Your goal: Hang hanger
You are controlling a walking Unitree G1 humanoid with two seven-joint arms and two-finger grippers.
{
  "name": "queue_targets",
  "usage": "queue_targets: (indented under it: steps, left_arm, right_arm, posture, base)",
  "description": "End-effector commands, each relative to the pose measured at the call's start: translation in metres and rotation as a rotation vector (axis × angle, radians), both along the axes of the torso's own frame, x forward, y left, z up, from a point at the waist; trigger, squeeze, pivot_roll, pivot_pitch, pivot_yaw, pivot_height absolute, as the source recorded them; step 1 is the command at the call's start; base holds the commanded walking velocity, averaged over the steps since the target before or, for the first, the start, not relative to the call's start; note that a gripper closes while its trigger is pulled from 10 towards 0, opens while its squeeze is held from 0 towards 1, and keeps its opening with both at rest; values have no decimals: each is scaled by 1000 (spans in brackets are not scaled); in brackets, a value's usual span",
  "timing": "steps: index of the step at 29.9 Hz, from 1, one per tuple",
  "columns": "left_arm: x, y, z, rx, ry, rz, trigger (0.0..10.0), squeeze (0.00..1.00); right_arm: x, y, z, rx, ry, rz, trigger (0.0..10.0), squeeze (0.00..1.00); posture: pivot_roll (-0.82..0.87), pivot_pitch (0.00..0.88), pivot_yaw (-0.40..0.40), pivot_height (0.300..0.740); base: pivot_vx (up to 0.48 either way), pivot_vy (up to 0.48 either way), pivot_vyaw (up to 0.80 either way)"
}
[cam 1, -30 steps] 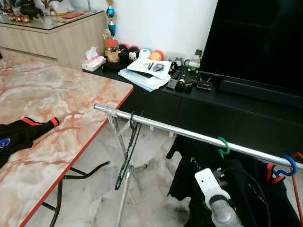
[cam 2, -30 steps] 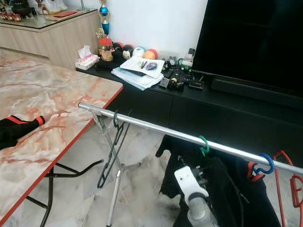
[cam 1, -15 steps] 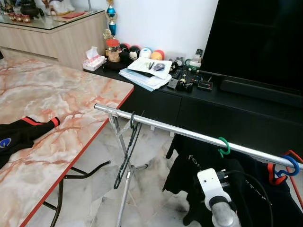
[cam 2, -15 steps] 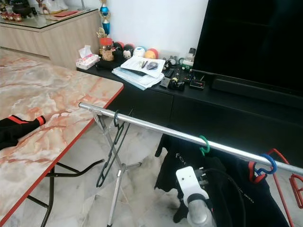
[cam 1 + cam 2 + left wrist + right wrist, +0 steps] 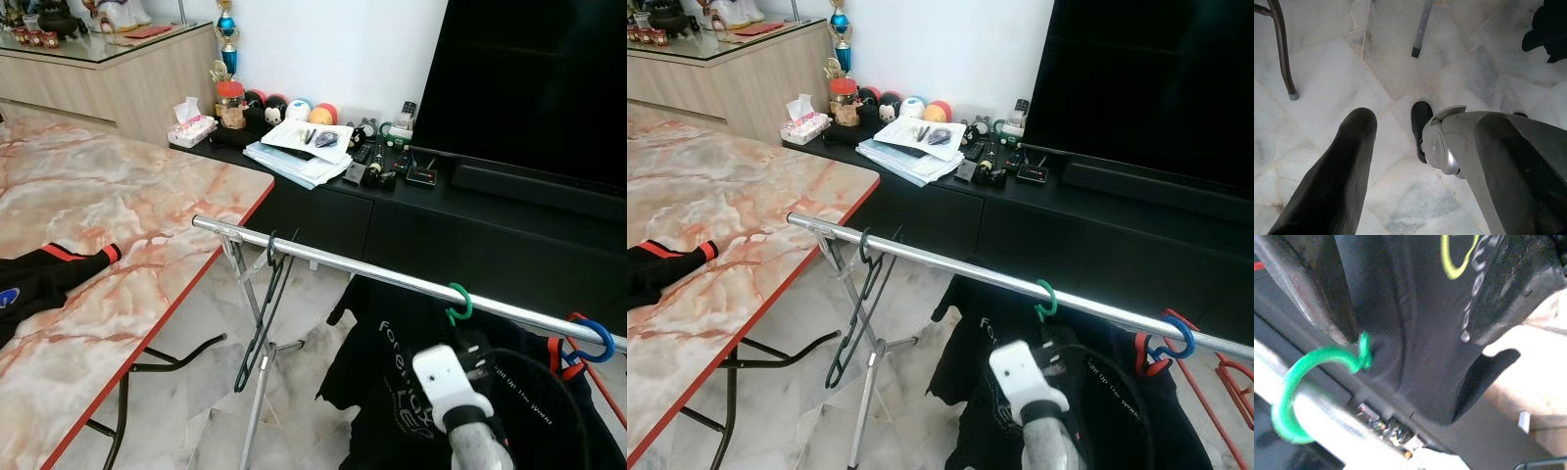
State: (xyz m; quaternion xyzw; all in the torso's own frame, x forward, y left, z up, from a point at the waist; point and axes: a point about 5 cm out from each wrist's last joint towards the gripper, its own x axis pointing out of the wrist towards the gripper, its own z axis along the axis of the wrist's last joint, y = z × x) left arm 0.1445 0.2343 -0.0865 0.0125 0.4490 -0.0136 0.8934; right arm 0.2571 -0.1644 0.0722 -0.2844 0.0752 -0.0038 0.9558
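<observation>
Right tool (image 5: 1400, 293) at the rail, green hanger (image 5: 458, 302) hooked on.

The right tool sits just beside the green hanger's hook, at about 7 o'clock from it in the head view; whether its fingers are clenched or released cannot be told. The hook curls over the silver rail (image 5: 333, 264), and a black shirt (image 5: 387, 382) with pale lettering hangs below it. A dark empty hanger (image 5: 263, 313) hangs at 9 o'clock along the rail. The left tool (image 5: 1415, 161) hangs released above the marble floor (image 5: 1391, 58).
</observation>
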Motion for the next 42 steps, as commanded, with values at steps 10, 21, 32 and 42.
queue_targets:
  steps: [10,21,32,42]
  left_arm:
    - [-7,2,-2,1,33,-4,10000,0]
    - [-6,2,-2,1,31,0,10000,0]
    - [-7,3,-2,-1,32,1,10000,0]
    - [-7,3,-2,0,32,0,10000,0]
  right_arm:
    - [8,9,-3,4,10,32,10000,0]
    - [26,12,-12,-80,21,117,10000,0]
    - [34,-2,-21,-131,34,24,10000,0]
    - [35,-8,-23,-143,15,-31,10000,0]
  posture:
    - [151,55,-7,740]
    - [158,55,-2,740]
    - [166,56,1,740]
    - [166,56,4,740]
  base:
    - [0,0,0]
    - [0,0,0]
    - [0,0,0]
    - [0,0,0]
